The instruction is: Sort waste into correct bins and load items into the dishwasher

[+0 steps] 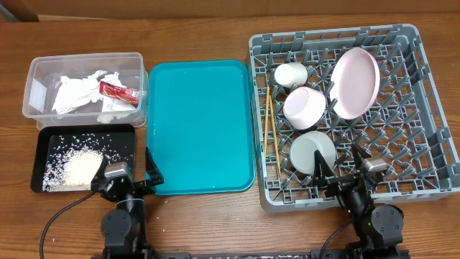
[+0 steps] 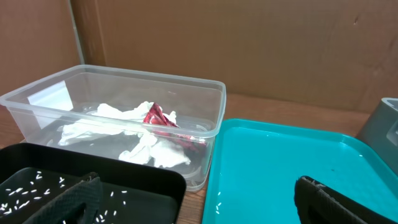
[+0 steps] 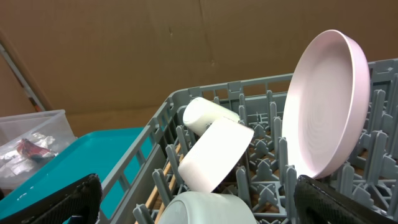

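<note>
The clear tub [image 1: 36, 79] at the far left holds crumpled white napkins [image 1: 75, 92] and a red sauce packet [image 1: 118, 91]. In front of it, the black tray [image 1: 122, 147] carries loose rice [image 1: 75, 167]. The grey dish rack [image 1: 332, 33] on the right holds the pink plate [image 1: 354, 82] on edge, a white cup [image 1: 291, 74], a pink bowl [image 1: 305, 106], a grey bowl [image 1: 313, 151] and two chopsticks [image 1: 271, 122]. My left gripper [image 1: 128, 180] is open and empty, straddling the black tray's right edge. My right gripper [image 1: 339, 167] is open and empty at the rack's front, just to the right of the grey bowl [image 3: 211, 208].
A large teal tray [image 1: 201, 122] lies between the bins and the rack, with a few stray rice grains [image 2: 219, 204] near the middle of its left edge. Brown cardboard walls [image 2: 249, 43] stand behind the table.
</note>
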You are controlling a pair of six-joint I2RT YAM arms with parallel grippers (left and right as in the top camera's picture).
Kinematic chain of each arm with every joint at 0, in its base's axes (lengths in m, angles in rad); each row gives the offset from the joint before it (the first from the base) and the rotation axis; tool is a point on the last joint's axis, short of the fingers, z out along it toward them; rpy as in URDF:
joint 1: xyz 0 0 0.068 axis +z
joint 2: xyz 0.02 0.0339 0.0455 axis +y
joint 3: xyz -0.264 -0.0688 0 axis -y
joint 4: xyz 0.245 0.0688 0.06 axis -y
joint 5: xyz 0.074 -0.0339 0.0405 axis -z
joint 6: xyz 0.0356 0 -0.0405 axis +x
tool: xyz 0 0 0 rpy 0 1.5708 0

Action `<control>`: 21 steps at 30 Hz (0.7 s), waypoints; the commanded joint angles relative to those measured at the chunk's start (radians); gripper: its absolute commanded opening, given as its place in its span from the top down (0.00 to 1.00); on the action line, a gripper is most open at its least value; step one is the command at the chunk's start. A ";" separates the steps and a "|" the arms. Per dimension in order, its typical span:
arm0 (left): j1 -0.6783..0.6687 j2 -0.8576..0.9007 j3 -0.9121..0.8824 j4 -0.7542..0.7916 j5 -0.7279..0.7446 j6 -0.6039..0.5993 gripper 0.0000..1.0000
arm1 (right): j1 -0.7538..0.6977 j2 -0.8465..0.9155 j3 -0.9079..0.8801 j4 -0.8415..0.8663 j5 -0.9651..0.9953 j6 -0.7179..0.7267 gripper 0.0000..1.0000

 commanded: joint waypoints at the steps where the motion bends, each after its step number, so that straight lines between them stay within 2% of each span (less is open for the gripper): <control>1: 0.007 -0.012 -0.004 0.003 -0.021 -0.014 0.00 | -0.004 -0.012 -0.011 0.005 -0.002 0.005 0.00; 8: 0.007 -0.012 -0.005 0.003 -0.021 -0.014 0.00 | -0.004 -0.012 -0.011 0.005 -0.002 0.005 0.00; 12: 0.007 -0.012 -0.005 0.003 -0.021 -0.014 0.00 | -0.034 -0.012 -0.010 -0.003 0.062 0.000 0.00; 17: 0.007 -0.011 -0.005 0.003 -0.021 -0.014 0.00 | -0.081 -0.012 -0.011 0.000 0.033 -0.229 0.00; 21: 0.007 -0.011 -0.005 0.003 -0.021 -0.014 0.00 | -0.082 -0.012 -0.011 0.001 0.029 -0.278 0.00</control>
